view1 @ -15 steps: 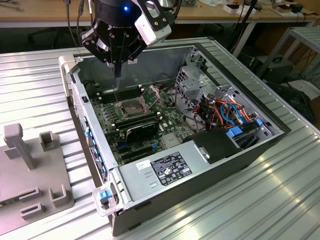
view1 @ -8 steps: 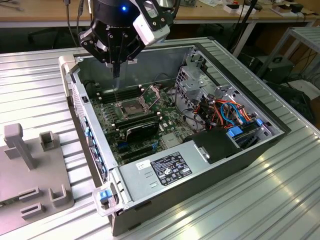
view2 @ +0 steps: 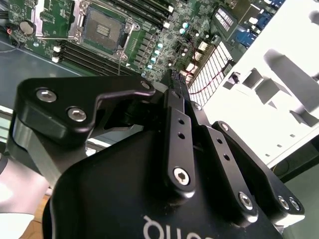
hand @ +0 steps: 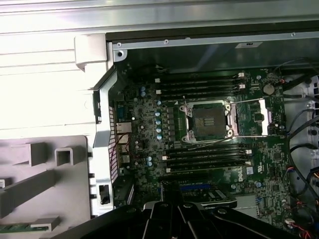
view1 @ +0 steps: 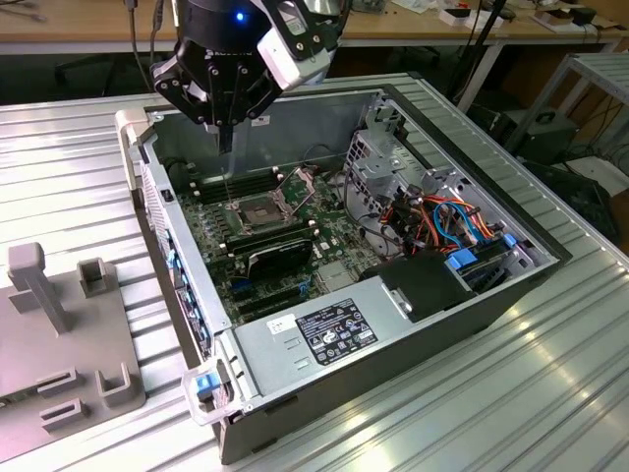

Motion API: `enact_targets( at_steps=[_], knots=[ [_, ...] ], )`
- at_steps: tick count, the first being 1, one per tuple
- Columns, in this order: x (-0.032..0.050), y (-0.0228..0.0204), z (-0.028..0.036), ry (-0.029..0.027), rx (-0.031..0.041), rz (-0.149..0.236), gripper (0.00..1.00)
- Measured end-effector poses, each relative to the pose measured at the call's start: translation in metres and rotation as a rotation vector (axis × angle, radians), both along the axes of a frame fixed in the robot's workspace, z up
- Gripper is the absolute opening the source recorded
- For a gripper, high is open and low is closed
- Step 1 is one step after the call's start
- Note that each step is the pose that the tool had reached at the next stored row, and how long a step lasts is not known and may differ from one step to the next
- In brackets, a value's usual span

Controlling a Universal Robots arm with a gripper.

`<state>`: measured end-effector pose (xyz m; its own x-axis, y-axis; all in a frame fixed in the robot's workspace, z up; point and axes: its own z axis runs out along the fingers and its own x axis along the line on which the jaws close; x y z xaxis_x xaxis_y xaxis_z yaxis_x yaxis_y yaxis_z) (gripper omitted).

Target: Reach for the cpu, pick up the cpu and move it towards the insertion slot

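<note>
My black gripper (view1: 225,146) hangs above the open computer case, over the far end of the green motherboard (view1: 295,246). Its fingers (view2: 174,82) come together at the tips, and I see nothing between them. The insertion slot (view1: 257,211) is a square socket with a silvery frame and a dark centre. It lies just below and a little toward the exterior view's right of the fingertips. In both wrist views the socket (view2: 103,30) (hand: 208,121) stands open, with its metal plate (hand: 254,119) swung aside. The cpu is out of view.
Long black memory slots (hand: 199,84) flank the socket on two sides. A black card (view1: 280,258), a grey power supply (view1: 324,329), a metal drive cage (view1: 378,157) and coloured cables (view1: 462,221) fill the case. A grey fixture with slotted blocks (view1: 59,324) sits at the exterior view's left.
</note>
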<state>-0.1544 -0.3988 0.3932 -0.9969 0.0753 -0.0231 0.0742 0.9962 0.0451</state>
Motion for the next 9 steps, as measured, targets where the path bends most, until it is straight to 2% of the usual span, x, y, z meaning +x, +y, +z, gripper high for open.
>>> enact_targets(
  at_steps=[9],
  knots=[
    [-0.0038,0.0,0.0,0.0,-0.0001,0.0,0.11]
  ],
)
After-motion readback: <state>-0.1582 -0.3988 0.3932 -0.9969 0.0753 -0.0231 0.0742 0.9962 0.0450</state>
